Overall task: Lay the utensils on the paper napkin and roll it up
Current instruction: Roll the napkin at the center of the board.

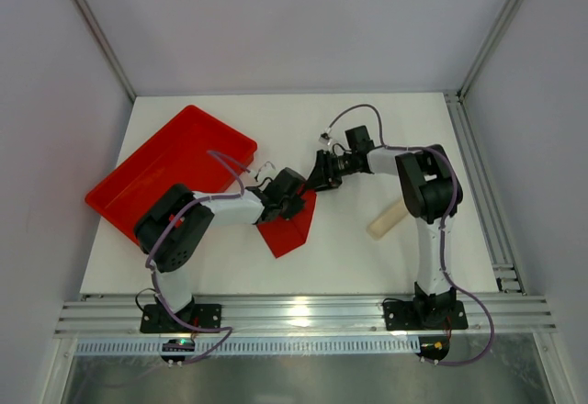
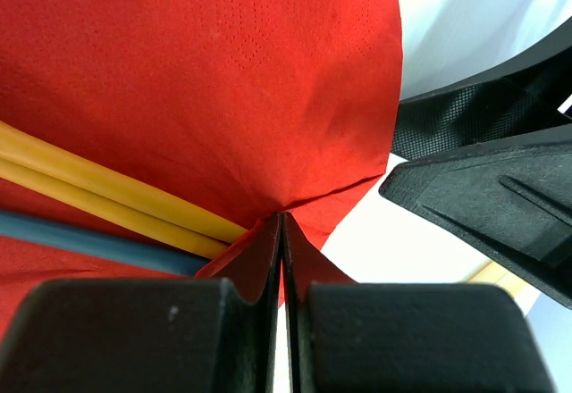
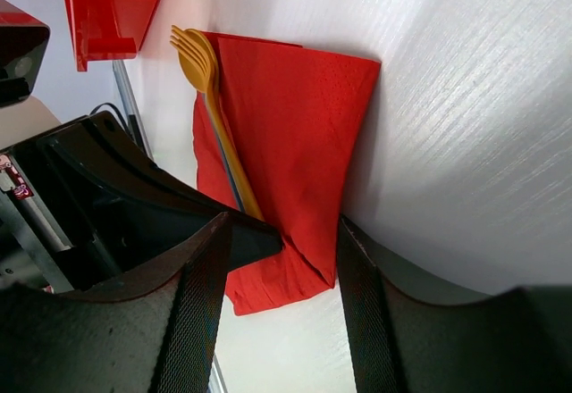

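The red paper napkin point(image 1: 290, 230) lies folded on the table between the arms. It fills the left wrist view point(image 2: 223, 71) and shows in the right wrist view point(image 3: 295, 116). Two yellow utensils point(image 2: 107, 179), one a fork point(image 3: 201, 54), and a blue handle point(image 2: 80, 237) lie in the fold, partly covered. A pale tan piece point(image 1: 388, 218) lies on the table to the right. My left gripper point(image 2: 282, 219) is shut on a pinch of the napkin's edge. My right gripper point(image 3: 284, 232) is open just above the napkin's far corner, opposite the left gripper point(image 1: 296, 202).
The large red tray point(image 1: 165, 170) stands at the back left, its corner in the right wrist view point(image 3: 107, 9). The right gripper's finger point(image 2: 483, 188) is close beside the left one. The tan piece's end shows in the left wrist view point(image 2: 502, 277).
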Tool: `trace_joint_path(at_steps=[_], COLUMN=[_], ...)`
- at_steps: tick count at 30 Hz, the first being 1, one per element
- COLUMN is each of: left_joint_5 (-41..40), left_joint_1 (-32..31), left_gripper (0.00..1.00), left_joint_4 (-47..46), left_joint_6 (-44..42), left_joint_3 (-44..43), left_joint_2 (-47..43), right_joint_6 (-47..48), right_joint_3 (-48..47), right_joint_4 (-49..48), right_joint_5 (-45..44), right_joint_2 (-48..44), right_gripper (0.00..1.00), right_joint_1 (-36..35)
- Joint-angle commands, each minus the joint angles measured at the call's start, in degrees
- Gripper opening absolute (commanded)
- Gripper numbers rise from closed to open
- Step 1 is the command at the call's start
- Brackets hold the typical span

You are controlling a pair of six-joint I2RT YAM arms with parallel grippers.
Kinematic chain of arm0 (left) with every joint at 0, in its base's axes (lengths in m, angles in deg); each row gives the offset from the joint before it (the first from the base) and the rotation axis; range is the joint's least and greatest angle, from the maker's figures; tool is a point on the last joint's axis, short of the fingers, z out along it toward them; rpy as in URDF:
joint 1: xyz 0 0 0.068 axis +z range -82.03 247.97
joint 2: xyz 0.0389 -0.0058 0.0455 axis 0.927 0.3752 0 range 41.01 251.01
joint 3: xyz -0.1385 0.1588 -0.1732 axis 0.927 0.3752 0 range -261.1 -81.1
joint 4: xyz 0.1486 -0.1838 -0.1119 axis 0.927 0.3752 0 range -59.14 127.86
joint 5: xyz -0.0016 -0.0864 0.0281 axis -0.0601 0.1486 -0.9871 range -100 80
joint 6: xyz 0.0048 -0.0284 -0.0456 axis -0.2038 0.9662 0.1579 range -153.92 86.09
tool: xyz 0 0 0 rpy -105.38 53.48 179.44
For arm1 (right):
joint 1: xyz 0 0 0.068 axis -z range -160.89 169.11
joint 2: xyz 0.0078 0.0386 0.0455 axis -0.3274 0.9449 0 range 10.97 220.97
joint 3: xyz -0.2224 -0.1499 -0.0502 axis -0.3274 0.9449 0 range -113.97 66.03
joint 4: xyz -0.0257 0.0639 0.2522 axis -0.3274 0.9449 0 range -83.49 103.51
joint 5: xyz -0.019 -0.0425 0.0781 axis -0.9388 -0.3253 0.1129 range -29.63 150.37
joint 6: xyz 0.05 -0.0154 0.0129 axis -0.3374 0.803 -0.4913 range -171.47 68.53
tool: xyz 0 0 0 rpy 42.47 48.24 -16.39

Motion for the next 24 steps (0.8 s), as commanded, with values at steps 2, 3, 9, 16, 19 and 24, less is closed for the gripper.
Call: trace_joint_path(at_steps=[2, 3, 9, 16, 19, 24], left_joint_5=[-1.34, -1.42, -1.25, -1.42, -1.34, -1.51], left_joint_1=[-0.34, -0.25, -0.34, -0.34, -0.25, -0.42], left_gripper=[0.0, 0.0, 0.0, 0.0, 0.0, 0.0], left_joint_4=[5.81, 5.81, 5.63, 5.98, 6.16, 6.42], left_joint_6=[-1.71, -1.71, -1.62, -1.62, -1.62, -1.62], left_joint_3=[0.57, 0.57, 0.48, 0.13, -0.13, -0.13], left_joint_2=[-0.36, -0.53, -0.53, -0.45, -0.27, -0.18], right_joint_6=[-1.15, -1.32, -3.34, -6.68, -7.91, -9.67], right_joint_3=[1.33, 1.07, -3.58, -9.66, -10.8, -12.12], right_joint_4=[-2.3, -3.09, -4.06, -5.38, -6.0, -9.24], right_joint_5=[-1.87, -1.42, 0.77, 4.2, 4.55, 5.26], right_joint_2=[-2.21, -1.69, 1.82, 5.26, 5.96, 7.72], right_gripper=[0.54, 0.54, 0.54, 0.5, 0.49, 0.46], right_joint_1=[-0.26, -0.17, -0.26, -0.79, -0.88, -1.4])
